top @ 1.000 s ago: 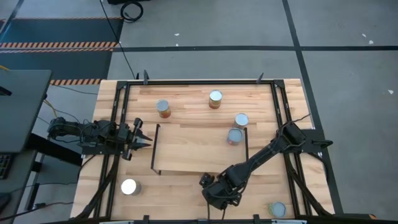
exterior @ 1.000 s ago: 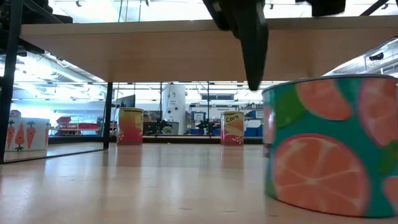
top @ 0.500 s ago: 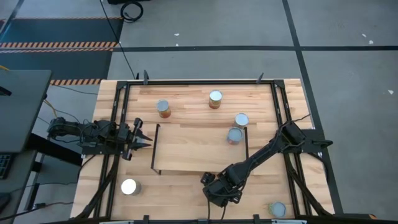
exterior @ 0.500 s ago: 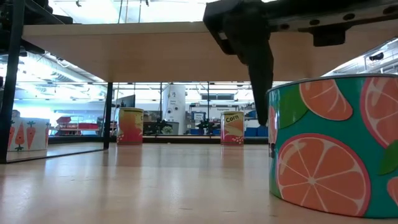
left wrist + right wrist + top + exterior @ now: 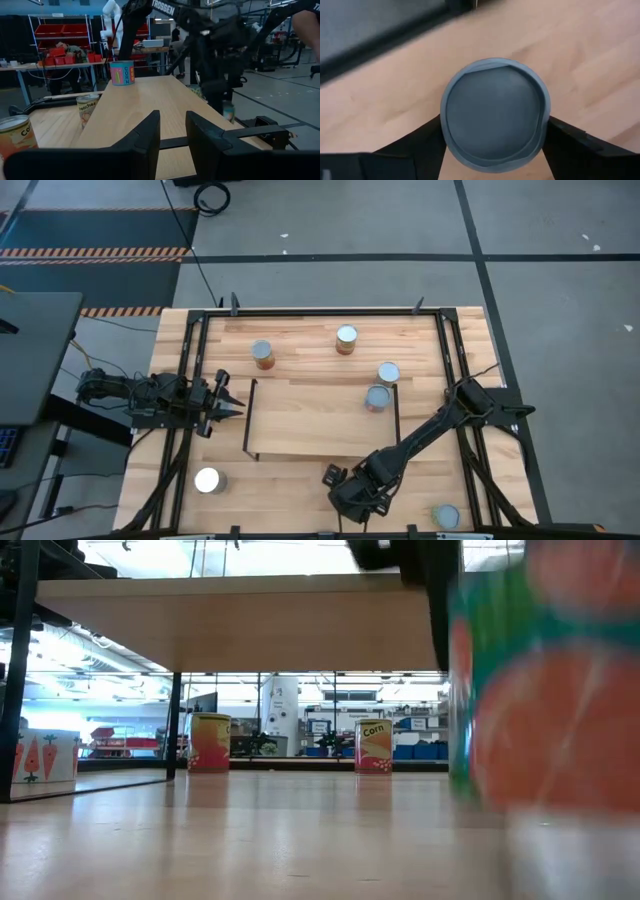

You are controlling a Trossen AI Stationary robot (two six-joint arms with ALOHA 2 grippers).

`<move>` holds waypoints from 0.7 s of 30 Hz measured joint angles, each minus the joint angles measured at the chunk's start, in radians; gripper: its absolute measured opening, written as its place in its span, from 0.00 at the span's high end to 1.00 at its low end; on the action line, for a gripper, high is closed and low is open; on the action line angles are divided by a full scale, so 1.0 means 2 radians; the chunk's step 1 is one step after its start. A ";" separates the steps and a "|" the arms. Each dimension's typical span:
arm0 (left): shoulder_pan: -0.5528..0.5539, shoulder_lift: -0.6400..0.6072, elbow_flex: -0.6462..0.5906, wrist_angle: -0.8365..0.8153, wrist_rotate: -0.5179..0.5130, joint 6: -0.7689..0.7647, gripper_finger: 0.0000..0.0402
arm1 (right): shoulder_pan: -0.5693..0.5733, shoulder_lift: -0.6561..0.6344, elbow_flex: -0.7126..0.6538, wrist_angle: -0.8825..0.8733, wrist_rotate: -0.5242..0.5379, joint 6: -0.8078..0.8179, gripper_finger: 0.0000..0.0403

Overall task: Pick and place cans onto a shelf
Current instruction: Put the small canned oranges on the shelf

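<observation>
The right claw (image 5: 492,150) was at the front edge of the worktop (image 5: 300,480), just in front of the shelf (image 5: 320,420), its fingers (image 5: 415,145) pressed against both sides of the orange-print can (image 5: 494,121), gripping it. In the low view that can (image 5: 545,690) appeared blurred and clear of the worktop surface.

Handling, as judged: a rigid tin, moderately heavy if full, with smooth sides that could slip; the hold is best taken across the side wall below the lid, as it was here.

The left claw (image 5: 172,132) waited at the left edge, level with the shelf, its fingers parted and holding nothing.

The shelf carried one can (image 5: 377,398) at its right rear corner. The other cans stood loose: three (image 5: 262,352) behind the shelf, one (image 5: 207,480) near the front left corner, and one (image 5: 446,517) near the front right corner. All lids were sealed; contents not visible.
</observation>
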 joint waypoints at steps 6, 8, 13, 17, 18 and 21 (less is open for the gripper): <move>0.000 0.000 0.000 0.000 0.000 0.000 0.75 | 0.010 0.000 0.116 -0.107 0.005 0.026 0.28; 0.000 0.000 0.000 0.000 0.000 0.000 0.75 | 0.011 0.000 0.172 -0.173 0.015 0.060 0.29; 0.000 0.000 0.000 0.000 0.000 0.000 0.75 | 0.001 -0.001 0.306 -0.353 0.039 0.203 0.28; 0.000 0.000 0.000 0.000 0.000 0.000 0.75 | -0.017 -0.019 0.333 -0.379 0.082 0.303 0.28; 0.000 0.000 0.000 0.000 0.000 0.000 0.75 | -0.021 -0.027 0.328 -0.379 0.082 0.327 0.28; 0.000 0.001 0.000 0.003 0.000 0.000 0.75 | -0.033 -0.045 0.312 -0.390 0.101 0.378 0.28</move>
